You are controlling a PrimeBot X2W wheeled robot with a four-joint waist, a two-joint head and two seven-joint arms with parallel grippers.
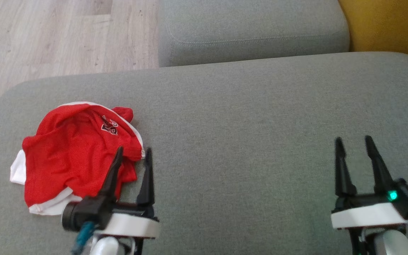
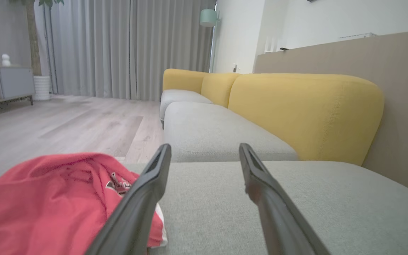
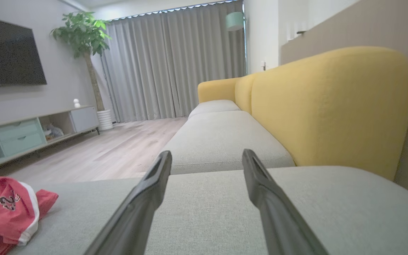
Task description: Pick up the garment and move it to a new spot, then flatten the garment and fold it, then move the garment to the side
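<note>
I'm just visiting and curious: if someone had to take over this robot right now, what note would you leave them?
The garment, red and white, lies crumpled on the left of the grey couch seat.
The left gripper is open, fingers at the garment's right edge, nothing held.
The right gripper is open over bare couch, well apart from the garment.
Done: nothing yet.
Left: pick it up, move it, flatten, fold, set it aside.
</note>
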